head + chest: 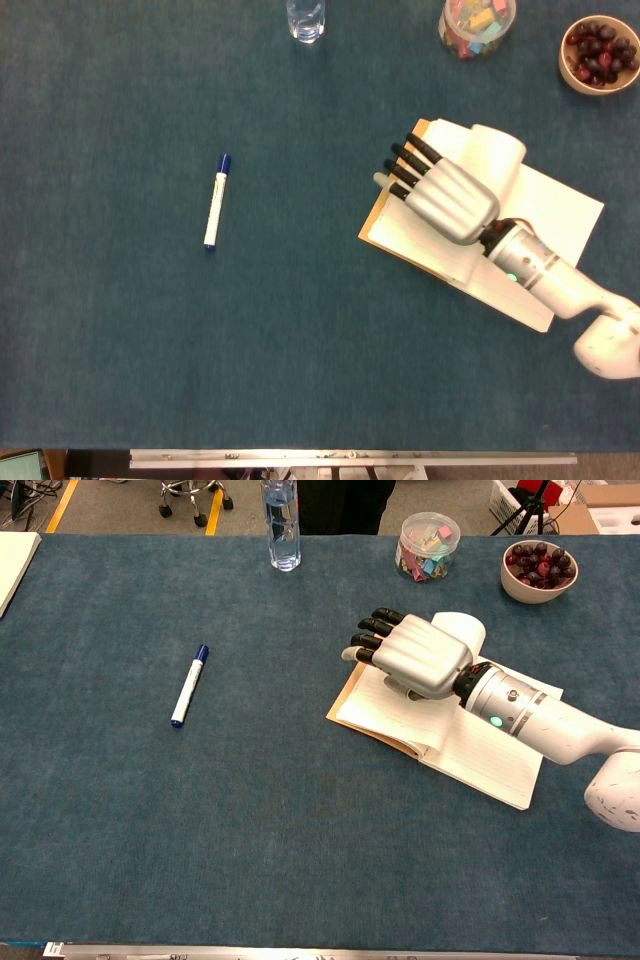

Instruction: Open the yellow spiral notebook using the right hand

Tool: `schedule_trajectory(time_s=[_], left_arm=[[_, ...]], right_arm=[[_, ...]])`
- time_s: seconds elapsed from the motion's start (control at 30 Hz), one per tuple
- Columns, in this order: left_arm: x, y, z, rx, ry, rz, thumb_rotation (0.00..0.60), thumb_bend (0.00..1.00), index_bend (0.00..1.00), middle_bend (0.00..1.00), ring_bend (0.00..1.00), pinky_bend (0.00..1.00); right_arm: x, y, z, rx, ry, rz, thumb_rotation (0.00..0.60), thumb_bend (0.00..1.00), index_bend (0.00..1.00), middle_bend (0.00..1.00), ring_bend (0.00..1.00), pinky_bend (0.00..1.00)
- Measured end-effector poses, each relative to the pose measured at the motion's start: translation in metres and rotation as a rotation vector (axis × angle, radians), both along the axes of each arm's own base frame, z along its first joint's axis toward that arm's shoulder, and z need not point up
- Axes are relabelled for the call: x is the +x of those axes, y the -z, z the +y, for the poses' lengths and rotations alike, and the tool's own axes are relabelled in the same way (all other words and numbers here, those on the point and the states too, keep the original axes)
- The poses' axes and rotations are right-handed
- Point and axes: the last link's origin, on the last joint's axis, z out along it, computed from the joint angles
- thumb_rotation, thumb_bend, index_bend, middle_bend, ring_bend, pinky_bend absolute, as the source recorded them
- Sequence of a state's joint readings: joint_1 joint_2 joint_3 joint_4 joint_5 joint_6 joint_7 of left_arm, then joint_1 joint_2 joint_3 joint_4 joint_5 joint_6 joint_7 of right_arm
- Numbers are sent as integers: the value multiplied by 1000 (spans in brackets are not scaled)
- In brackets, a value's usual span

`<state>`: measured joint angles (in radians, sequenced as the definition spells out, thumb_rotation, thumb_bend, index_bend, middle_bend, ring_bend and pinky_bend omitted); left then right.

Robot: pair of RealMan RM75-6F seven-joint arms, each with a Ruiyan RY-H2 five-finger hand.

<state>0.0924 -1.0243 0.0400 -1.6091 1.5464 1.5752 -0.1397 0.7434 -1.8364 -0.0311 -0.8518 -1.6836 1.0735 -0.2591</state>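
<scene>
The yellow spiral notebook (555,215) lies open at the right of the blue table, its lined right page (490,765) bare. A strip of yellow cover (372,225) shows along the left edge. My right hand (450,195) lies palm down over the left half, dark fingertips pointing up-left, with the thumb tucked underneath. It appears to hold a sheaf of pages. These pages curl up in a white loop (497,150) behind the hand (415,655) and partly cover the spiral. My left hand shows in neither view.
A blue-capped white marker (215,200) lies left of centre. Along the far edge stand a water bottle (305,18), a clear jar of coloured clips (476,25) and a bowl of dark red fruit (598,52). A white sheet (12,565) sits at the far left.
</scene>
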Motion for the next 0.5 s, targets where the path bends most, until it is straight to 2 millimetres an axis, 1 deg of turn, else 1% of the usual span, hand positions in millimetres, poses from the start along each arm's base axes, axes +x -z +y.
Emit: schedule_trajectory(time_s=[0.27, 0.4, 0.5], left_arm=[[-2, -2, -2, 5, -8, 3, 600, 486, 79, 104, 21, 58], [-3, -2, -3, 6, -11, 3, 600, 486, 79, 104, 21, 58], [-3, -2, -2, 7, -13, 3, 600, 486, 79, 104, 21, 58]], right_arm=[[3, 18, -7, -2, 10, 25, 600, 443, 214, 216, 113, 123], [5, 20, -10, -9, 18, 13, 600, 443, 214, 216, 113, 123], [9, 17, -13, -18, 29, -33, 600, 443, 215, 216, 113, 123]])
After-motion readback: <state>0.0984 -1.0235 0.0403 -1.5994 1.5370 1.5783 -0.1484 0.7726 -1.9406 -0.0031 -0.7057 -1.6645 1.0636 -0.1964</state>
